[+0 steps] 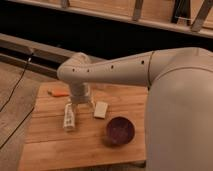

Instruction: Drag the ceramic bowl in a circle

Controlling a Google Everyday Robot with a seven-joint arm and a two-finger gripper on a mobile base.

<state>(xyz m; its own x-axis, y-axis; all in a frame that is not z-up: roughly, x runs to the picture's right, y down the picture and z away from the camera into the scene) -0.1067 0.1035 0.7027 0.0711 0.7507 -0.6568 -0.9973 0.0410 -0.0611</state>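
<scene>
The ceramic bowl [120,130] is round, shallow and dark purple-maroon. It sits on the wooden table [45,142] toward the front right, next to my arm's big white body. My gripper [80,101] hangs down from the white arm over the table's back middle, left of and behind the bowl, well apart from it. It is well above a clear plastic bottle [69,118] that lies on its side.
A small white block [101,109] lies between the bottle and the bowl. An orange object [58,92] lies at the table's back left. A black cable [17,82] runs over the floor at the left. A dark ledge runs behind the table.
</scene>
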